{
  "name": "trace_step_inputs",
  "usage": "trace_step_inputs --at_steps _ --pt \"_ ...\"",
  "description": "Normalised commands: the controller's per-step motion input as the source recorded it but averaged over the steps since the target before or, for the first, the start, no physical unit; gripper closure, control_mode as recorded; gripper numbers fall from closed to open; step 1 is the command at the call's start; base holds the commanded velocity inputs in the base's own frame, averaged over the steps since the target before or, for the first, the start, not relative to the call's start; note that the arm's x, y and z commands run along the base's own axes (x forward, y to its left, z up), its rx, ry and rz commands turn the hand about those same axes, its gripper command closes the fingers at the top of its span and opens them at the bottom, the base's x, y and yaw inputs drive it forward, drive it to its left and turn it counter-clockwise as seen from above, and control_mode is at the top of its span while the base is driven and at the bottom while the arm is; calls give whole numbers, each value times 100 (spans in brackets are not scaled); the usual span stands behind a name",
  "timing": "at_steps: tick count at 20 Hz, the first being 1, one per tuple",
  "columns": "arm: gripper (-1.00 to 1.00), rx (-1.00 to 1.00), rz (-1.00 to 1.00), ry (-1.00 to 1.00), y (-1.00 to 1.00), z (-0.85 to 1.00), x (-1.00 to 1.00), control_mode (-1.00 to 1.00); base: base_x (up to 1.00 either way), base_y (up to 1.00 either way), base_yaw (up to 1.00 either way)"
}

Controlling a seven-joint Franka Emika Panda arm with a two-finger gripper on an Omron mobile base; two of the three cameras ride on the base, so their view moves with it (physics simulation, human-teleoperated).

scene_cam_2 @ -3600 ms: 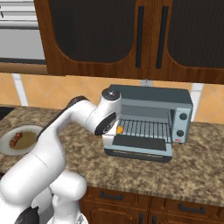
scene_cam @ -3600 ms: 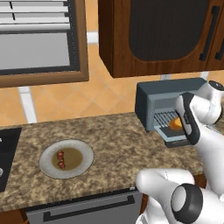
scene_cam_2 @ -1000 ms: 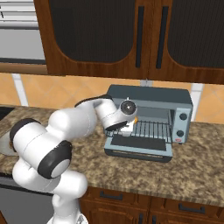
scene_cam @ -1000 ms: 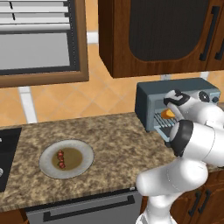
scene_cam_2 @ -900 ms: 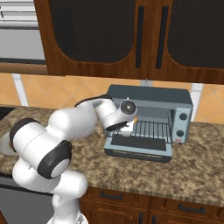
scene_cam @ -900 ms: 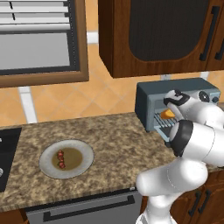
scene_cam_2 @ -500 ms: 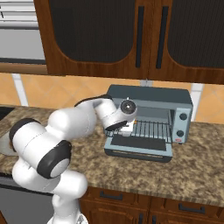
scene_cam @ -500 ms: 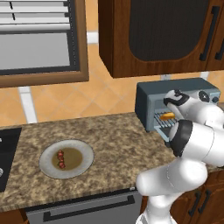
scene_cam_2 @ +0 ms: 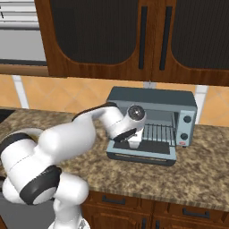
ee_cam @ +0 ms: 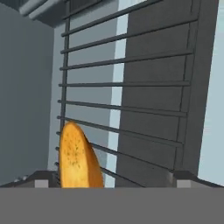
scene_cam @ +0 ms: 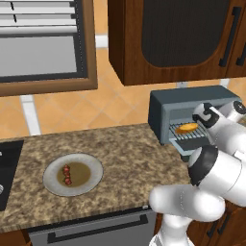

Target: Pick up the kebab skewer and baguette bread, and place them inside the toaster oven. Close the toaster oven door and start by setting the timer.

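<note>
The baguette bread lies on the wire rack inside the toaster oven, and shows as a golden loaf in the left base view. My gripper is open just in front of the rack; its fingertips stand wide apart, with the loaf loose near the left one. The toaster oven door hangs open and flat in front of the oven. The kebab skewer rests on a grey plate far to the left on the counter.
Two knobs sit on the oven's right edge. Dark wooden cabinets hang low above the oven. A black stovetop borders the counter's left end. The speckled counter stretches between plate and oven.
The jaws have spread apart and let go of the baguette bread, which now lies a little lower on the rack. The arm has shifted to the right.
</note>
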Motion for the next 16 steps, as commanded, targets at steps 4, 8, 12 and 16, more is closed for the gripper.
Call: trace_step_inputs --at_steps 4,8,12,16 --pt "-100 -10 14 19 84 49 -49 -100 0 0 0" --pt "-100 -15 39 29 100 26 -30 -100 0 0 0" --pt "-100 -10 71 22 100 -17 -27 -100 0 0 0" --pt "-100 -10 70 16 100 -26 -31 -100 0 0 0"
